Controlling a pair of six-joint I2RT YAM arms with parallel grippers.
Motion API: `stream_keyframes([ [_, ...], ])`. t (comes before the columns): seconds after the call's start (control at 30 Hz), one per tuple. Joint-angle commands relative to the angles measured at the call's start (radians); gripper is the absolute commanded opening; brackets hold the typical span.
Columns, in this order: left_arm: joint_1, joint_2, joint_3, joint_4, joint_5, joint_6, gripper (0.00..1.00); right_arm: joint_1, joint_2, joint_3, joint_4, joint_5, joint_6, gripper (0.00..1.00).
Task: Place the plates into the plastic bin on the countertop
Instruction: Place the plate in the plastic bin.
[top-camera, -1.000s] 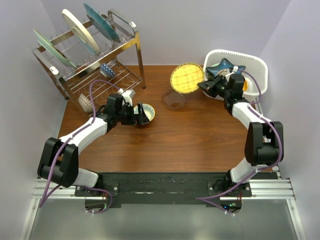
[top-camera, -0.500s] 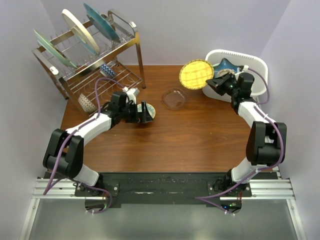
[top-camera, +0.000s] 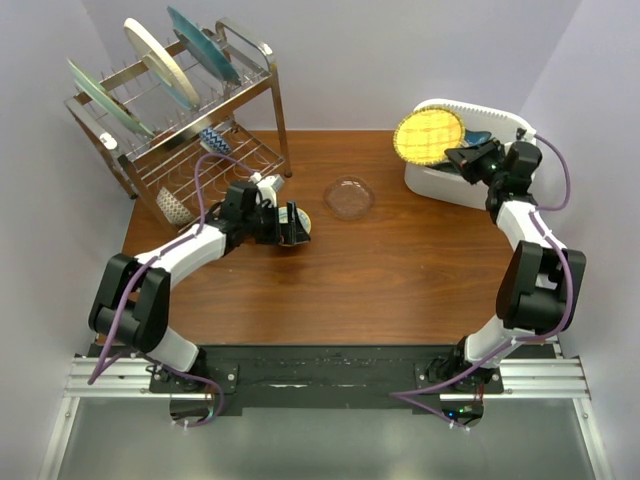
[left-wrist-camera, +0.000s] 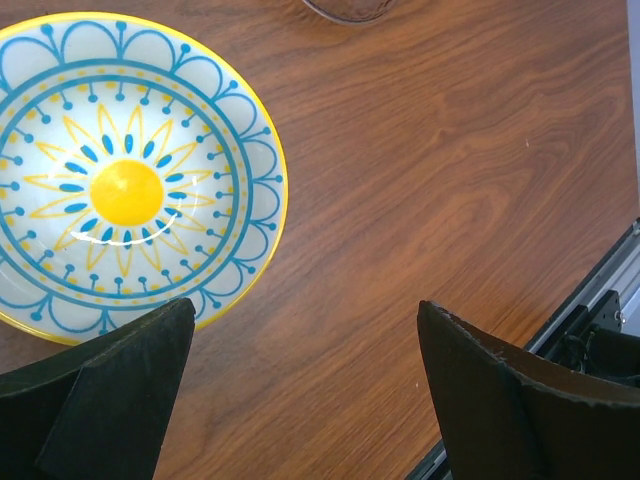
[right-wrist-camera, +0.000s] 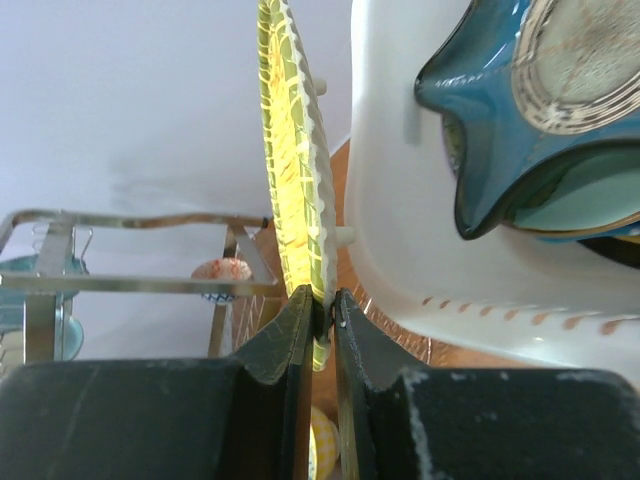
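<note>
Yellow-brown and patterned, one plate (top-camera: 429, 137) is gripped by its right rim in the right claw (top-camera: 462, 158), whose fingers (right-wrist-camera: 285, 335) are pressed closed on either face of it. The plate is held face up at the far-left corner of the white plastic bin (top-camera: 440, 186); in the right wrist view it is seen edge-on just beside the bin's outer wall, and whether the two touch cannot be told. Inside the bin a dark-blue star-shaped plate (right-wrist-camera: 530, 120) is seen lying tilted over other crockery. The bin is set at the far right of the reddish-brown wooden bench (top-camera: 380, 270).

At the left of the bench, the left claw (top-camera: 298, 225) is held low over the wood with its jaws spread wide and nothing between them. A small white bowl (left-wrist-camera: 120, 180) with a yellow centre and blue petal marks is seen just beyond its left finger (left-wrist-camera: 110, 390), resting flat on the bench. A clear glass dish (top-camera: 349, 196) is placed near the middle, towards the far side.

At the far left a metal wire rack (top-camera: 235, 150) is stood, and on its upper tier three plates are slotted upright: a mint green one (top-camera: 100, 95), a beige one (top-camera: 158, 60) and a teal one (top-camera: 203, 45).
</note>
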Motion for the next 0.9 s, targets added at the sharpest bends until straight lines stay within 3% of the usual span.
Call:
stream_keyframes([
  [0.0,-0.004,-0.067,-0.024,0.051,0.012,-0.015,0.98,-0.014,0.02,0.061,0.085,0.018,0.029,0.13],
  [0.37,-0.004,-0.127,-0.064,0.013,-0.032,-0.013,0.98,-0.036,0.113,0.121,0.128,0.045,0.063,0.13],
  [0.87,-0.004,-0.084,-0.034,0.016,-0.025,-0.006,0.98,-0.097,0.15,0.122,0.131,0.093,0.049,0.13],
])
